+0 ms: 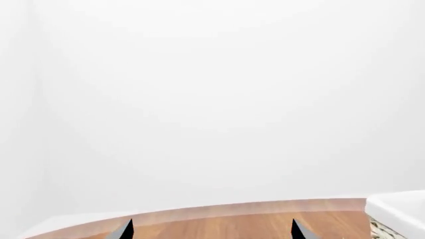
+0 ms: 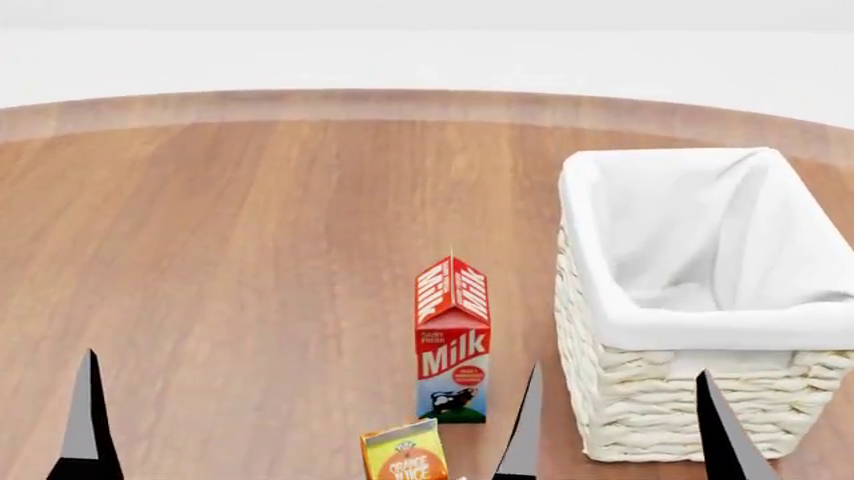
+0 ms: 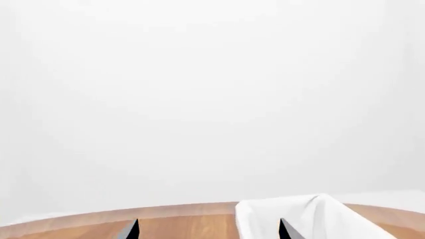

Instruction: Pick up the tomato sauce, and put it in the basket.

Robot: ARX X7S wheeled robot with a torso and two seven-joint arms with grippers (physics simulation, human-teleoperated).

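Tomato sauce: not in any view. I can't see it, so I can't say where it sits; my guess is nearer the robot, under the head cam's lower edge.
Basket: at 3 o'clock on the surface, mouth up, cloth lining folded over the rim. Looks empty, so a drop from above should work.
Left claw: fingertips well apart in its wrist cam, nothing between them. Only one tip shows in head cam, at 8 o'clock.
Right claw: tips apart, holding nothing, raised in front of the basket's near wall. I'd say it's parked, w/ no reach begun.
Milk carton: upright at 6 o'clock, just beside the basket. Reads "Milk", white on red; small print unreadable.
Juice carton: cut off at the frame edge. Reads "Orange Juice", partly visible.
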